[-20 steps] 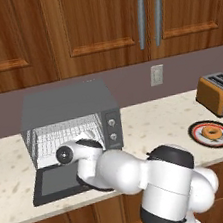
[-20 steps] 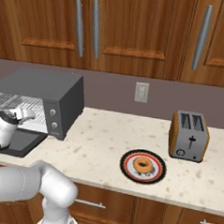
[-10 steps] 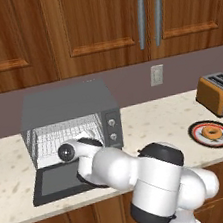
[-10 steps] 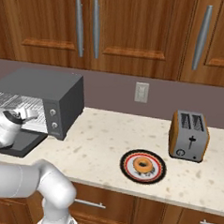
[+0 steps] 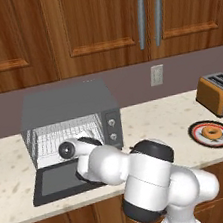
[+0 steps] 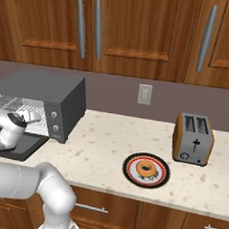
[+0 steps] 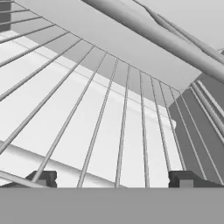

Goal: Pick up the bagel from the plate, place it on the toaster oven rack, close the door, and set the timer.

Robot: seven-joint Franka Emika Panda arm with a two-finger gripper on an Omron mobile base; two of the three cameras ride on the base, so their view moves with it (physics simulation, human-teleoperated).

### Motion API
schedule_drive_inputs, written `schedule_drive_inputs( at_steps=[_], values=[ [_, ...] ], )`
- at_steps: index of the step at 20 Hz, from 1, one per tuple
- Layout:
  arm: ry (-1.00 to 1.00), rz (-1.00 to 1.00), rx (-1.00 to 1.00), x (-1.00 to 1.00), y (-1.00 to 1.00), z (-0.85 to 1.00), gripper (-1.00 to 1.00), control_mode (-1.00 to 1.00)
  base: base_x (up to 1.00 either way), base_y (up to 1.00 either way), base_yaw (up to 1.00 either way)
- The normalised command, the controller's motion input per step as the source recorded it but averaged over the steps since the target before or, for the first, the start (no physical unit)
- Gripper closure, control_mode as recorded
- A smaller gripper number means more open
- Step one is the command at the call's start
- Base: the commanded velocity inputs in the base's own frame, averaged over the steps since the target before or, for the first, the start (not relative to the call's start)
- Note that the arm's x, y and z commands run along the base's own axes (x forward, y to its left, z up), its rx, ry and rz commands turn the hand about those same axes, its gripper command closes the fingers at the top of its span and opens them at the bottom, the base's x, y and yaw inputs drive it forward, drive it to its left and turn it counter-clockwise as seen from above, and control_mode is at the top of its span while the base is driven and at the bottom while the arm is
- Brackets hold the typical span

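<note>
**On the plate, bagel waiting while the arm is working at the oven**

On the counter the bagel (image 6: 146, 168) is lying in the middle of the plate (image 6: 130, 175), untouched, with the orange slot toaster (image 6: 193, 139) just beyond it at about one o'clock. Well apart from it, out at nine o'clock along the counter, the toaster oven (image 6: 64, 100) is standing with its door (image 5: 58, 181) folded down flat and the rack (image 5: 71, 134) showing in the mouth of the cavity.

The gripper (image 7: 113, 179) is in among the rack wires, its two fingertips spread wide with nothing between them. In the left base view the hand is sitting at the oven's opening, above the lowered door.

Judging by this, the oven seems to be getting readied, door down and rack reachable, while the pick-up itself is not yet begun. The next move looks to call for keeping the hand at the oven and drawing the rack out toward the door.
</note>
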Motion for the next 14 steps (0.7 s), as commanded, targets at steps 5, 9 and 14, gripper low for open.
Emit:
schedule_drive_inputs(
  at_steps=[5,9,14],
  values=[
    [0.04,0.02,0.03,0.31,0.06,-0.16,-1.00,-1.00,0.00,0.00,0.00],
    [0.08,0.02,0.01,0.13,0.05,-0.23,1.00,-1.00,0.00,0.00,0.00],
    [0.18,0.01,0.00,-0.06,0.00,-0.23,1.00,-1.00,0.00,0.00,0.00]
  ],
)
